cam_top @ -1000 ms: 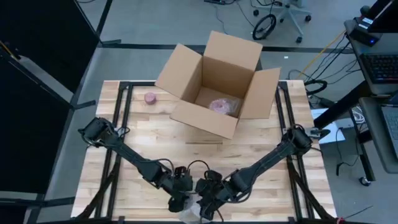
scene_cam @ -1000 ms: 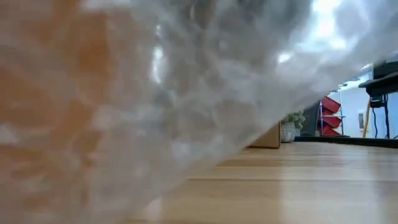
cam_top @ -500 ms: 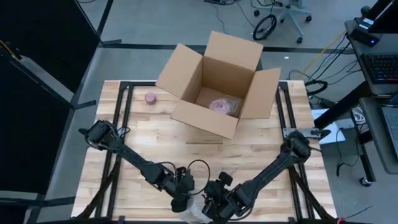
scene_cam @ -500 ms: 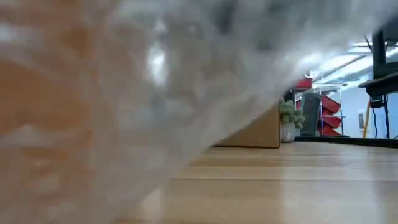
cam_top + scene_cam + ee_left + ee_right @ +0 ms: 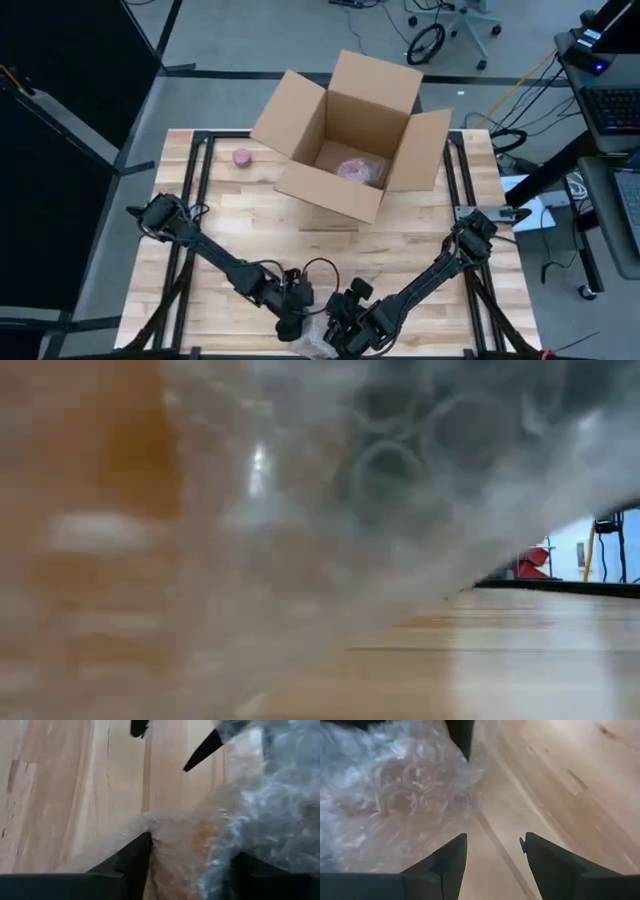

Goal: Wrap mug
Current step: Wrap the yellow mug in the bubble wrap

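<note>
The mug shows as an orange shape inside a bundle of clear bubble wrap point(image 5: 220, 835) at the table's near edge point(image 5: 315, 346). The bundle fills most of the low view point(image 5: 250, 540). My left gripper point(image 5: 192, 855) stands over it from the left point(image 5: 298, 328), a finger on either side of the bundle. Right beside the wrap on its right is my right gripper point(image 5: 492, 847), open over bare wood point(image 5: 345, 338). My left gripper has the wrapped bundle between its two fingers. One fingertip point(image 5: 144, 840) meets the wrap's loose edge point(image 5: 155, 827); the wrap partly covers the other finger point(image 5: 250, 867). The fingers slant down from the table's left. The bundle rests on the table.
An open cardboard box point(image 5: 350, 135) stands at the back middle with a pink wrapped thing point(image 5: 358, 170) inside. A small pink object point(image 5: 241, 157) lies on the wood to the box's left. Bare wood lies between the box and the grippers.
My right gripper has stayed near the table's near edge, beside the bundle. In the low view the wrap has shifted and now covers more of the picture, hiding the box behind it.
</note>
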Tool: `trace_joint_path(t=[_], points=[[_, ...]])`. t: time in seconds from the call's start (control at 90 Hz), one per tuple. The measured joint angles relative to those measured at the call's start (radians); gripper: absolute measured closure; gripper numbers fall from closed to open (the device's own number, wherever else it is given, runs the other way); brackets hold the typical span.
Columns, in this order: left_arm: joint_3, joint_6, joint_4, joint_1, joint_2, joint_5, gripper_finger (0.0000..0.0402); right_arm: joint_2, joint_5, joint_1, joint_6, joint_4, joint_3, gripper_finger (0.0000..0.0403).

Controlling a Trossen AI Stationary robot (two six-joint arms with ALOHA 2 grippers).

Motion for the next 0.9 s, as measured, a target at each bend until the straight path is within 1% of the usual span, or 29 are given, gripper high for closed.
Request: trace_joint_path(t=[0.056, 0.089, 0.6, 0.733, 0.756, 0.789, 0.9], points=[[0.0, -0.007, 0.008, 0.001, 0.0, 0.009, 0.0306, 0.002, 0.001, -0.001, -0.005, -0.002, 0.0, 0.0218], [0.0, -0.009, 0.013, 0.002, 0.0, 0.013, 0.0315, 0.002, 0.0, 0.0, -0.009, -0.002, 0.0, 0.0218], [0.0, 0.004, 0.032, 0.002, 0.002, 0.016, 0.0316, 0.002, -0.007, -0.001, -0.029, -0.001, 0.0, 0.0218], [-0.001, 0.026, 0.068, 0.003, 0.006, 0.052, 0.0317, 0.002, -0.009, -0.001, -0.029, 0.002, 0.0, 0.0218], [-0.001, 0.03, 0.075, 0.003, 0.006, 0.056, 0.0311, 0.002, -0.011, -0.001, -0.029, 0.003, 0.0, 0.0218], [-0.002, 0.032, 0.08, 0.002, 0.007, 0.058, 0.0292, 0.002, -0.013, -0.001, -0.029, 0.004, 0.0, 0.0218], [-0.002, 0.023, 0.08, 0.006, 0.008, 0.065, 0.0198, 0.002, -0.015, 0.002, -0.029, 0.004, 0.0, 0.0218]])
